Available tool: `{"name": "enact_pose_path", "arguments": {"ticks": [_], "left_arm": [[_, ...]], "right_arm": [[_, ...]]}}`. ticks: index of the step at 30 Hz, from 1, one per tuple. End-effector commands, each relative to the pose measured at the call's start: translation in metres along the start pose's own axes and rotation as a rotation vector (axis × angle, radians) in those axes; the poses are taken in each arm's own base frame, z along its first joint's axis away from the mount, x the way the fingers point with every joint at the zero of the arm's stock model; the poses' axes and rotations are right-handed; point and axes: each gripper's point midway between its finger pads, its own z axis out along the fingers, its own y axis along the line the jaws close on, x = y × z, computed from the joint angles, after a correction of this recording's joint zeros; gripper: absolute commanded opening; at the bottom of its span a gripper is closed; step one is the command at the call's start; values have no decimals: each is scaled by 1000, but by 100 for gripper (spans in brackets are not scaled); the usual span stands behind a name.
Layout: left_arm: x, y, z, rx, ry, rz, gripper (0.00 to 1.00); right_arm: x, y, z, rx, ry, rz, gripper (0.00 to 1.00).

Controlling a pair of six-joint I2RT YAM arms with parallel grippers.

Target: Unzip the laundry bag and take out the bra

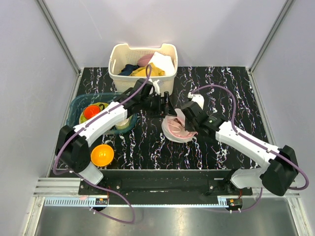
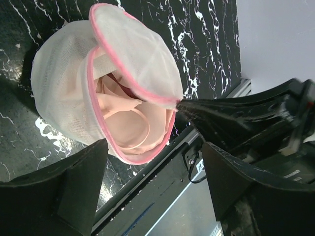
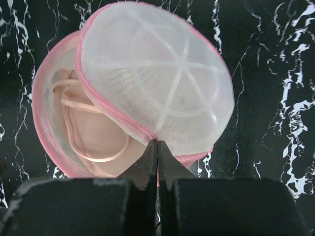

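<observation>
The laundry bag lies mid-table, unzipped, its two white mesh halves with pink rims gaping apart. A peach-pink bra lies inside the lower half and also shows in the left wrist view. My right gripper is shut on the pink zip rim of the upper half and holds it tilted up; it sits at the bag's near right side in the top view. My left gripper is open and empty, hovering just beyond the bag's open mouth, seen in the top view.
A white slatted basket with clothes stands at the back. A teal tray with bowls and a red item sits at the left. An orange bowl is near the left arm's base. The table's front rail runs below the bag.
</observation>
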Motion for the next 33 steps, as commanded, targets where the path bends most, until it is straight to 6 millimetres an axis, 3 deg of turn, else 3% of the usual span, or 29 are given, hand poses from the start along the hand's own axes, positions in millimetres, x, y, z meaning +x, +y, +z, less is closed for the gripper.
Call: {"name": "enact_pose_path", "arguments": {"ticks": [1,6,10,13,18,21,26,33], "left_arm": [[5,-3,-12,9,-28,19,80],[7,-6,-20,-4,-49,33,77],[8,-49,-29,33,-61,160,70],[12,-59,-20,17,-40,207,68],[31,-34,21,-108,76,228,63],[32,-23,34,-189,68,254,68],[31,14,63,-343,91,244,72],[34,30,94,-402,103,257,71]], "right_arm": [[-23,-13,-17,58,-106,108,0],[-30,-28,-27,115,-170,211,0],[-23,-38,-29,127,-195,291,0],[-20,-44,-34,122,-214,353,0],[-11,-54,-37,119,-228,415,0],[-3,-58,-38,115,-219,426,0],[5,-65,-40,108,-229,458,0],[9,-66,-43,87,-233,480,0]]}}
